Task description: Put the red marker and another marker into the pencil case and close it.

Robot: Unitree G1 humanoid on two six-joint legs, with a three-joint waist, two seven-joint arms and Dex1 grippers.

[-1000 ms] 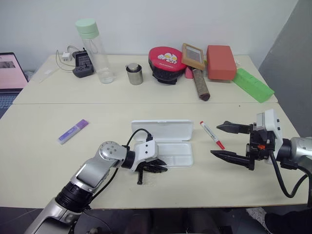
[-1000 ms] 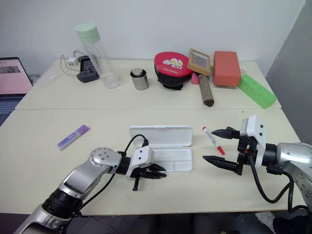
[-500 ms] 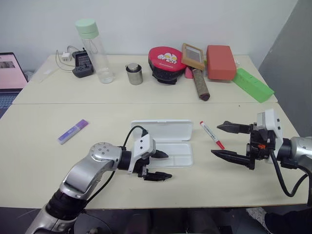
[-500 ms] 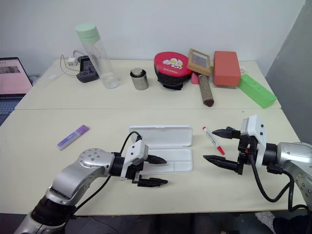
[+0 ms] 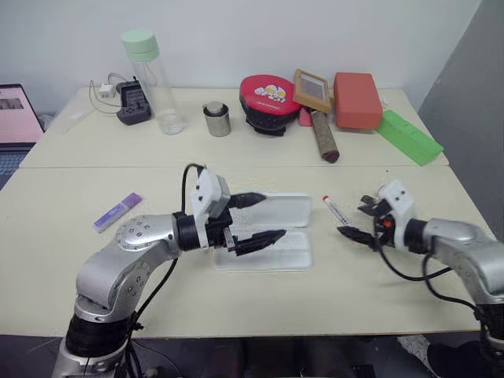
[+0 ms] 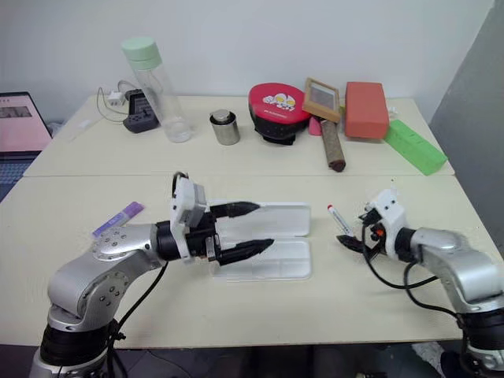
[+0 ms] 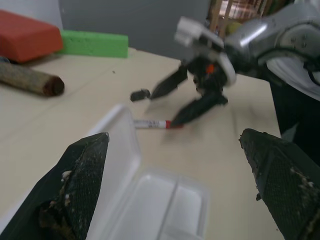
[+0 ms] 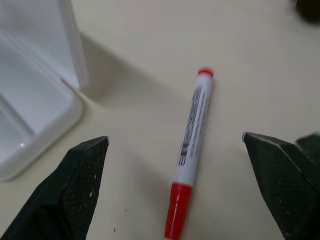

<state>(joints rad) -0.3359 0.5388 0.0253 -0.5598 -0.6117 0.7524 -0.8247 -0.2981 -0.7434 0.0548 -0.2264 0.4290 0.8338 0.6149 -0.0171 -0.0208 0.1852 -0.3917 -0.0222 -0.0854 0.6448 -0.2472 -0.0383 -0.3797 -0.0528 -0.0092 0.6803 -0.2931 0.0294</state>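
Right end effector (image 8: 175, 185) spread wide, straddling slim white red-capped marker (image 8: 190, 150) lying on bench (image 5: 409, 268) beside open white plastic pencil case (image 5: 272, 252). Left end effector (image 5: 250, 219) spread, empty. Risk: off-centre closing, rolling marker away.

Both arms were silver-grey metal with white wrist housings, looped black cables, and black two-fingered tools: left tool (image 5: 257, 218), right tool (image 5: 360, 219).

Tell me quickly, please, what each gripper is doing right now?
Left gripper: open, empty, above the pencil case.
Right gripper: open, straddling the red marker.
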